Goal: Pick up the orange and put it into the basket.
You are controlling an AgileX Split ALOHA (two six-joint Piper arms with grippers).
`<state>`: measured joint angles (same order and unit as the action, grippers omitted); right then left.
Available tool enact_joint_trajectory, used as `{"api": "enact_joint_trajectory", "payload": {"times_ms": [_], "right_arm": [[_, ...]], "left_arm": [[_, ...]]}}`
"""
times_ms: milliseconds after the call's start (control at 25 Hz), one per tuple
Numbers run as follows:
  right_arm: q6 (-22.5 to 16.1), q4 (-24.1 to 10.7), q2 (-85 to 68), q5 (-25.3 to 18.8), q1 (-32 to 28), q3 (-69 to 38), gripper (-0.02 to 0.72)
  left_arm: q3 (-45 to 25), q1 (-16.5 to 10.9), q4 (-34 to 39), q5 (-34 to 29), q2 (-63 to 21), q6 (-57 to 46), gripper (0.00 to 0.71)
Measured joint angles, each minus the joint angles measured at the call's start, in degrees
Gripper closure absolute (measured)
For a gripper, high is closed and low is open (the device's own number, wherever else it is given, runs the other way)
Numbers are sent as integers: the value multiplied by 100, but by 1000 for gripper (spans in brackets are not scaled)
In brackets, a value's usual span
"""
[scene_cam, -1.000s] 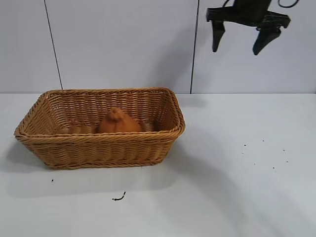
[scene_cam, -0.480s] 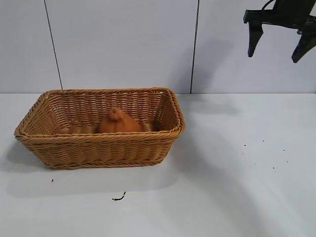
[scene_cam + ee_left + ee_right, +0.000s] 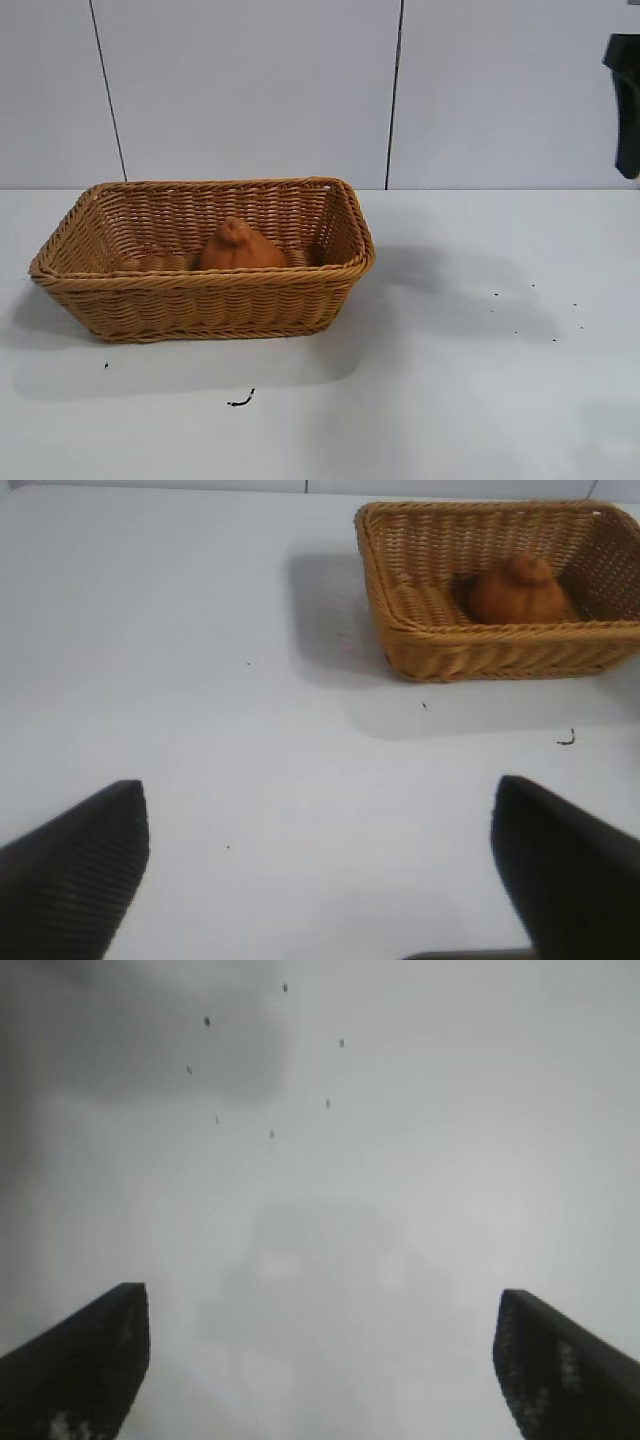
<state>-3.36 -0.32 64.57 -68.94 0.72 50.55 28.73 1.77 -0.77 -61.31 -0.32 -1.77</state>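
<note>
The orange (image 3: 238,247), dull orange-brown with a knobby top, sits inside the tan wicker basket (image 3: 205,300) at the left of the table. Both also show in the left wrist view, the orange (image 3: 516,590) in the basket (image 3: 470,645). My right gripper (image 3: 320,1345) is open and empty, high above the white table; only one dark finger (image 3: 627,105) shows at the right edge of the exterior view. My left gripper (image 3: 320,850) is open and empty, parked above bare table far from the basket; it does not show in the exterior view.
A small dark scrap (image 3: 240,400) lies on the table in front of the basket. Several dark specks (image 3: 530,315) dot the table at the right. A grey panelled wall stands behind the table.
My right gripper has moved right, from beyond the basket's right end to the right edge of the exterior view. The orange and basket have not moved.
</note>
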Motion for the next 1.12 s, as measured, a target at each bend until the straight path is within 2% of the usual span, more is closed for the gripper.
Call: {"api": "enact_joint_trajectory", "payload": {"times_ms": [280, 440, 840, 1120], "right_arm": [[214, 32, -2315, 674, 0, -1639, 66], [271, 32, -3675, 906, 0, -2201, 66], [287, 32, -6230, 1060, 0, -2240, 66], [336, 32, -6477, 1060, 0, -2245, 66]], "left_arm": [[0, 0, 0, 0, 0, 0, 44], [0, 0, 0, 0, 0, 0, 44], [0, 0, 0, 0, 0, 0, 44], [0, 0, 0, 0, 0, 0, 44]]}}
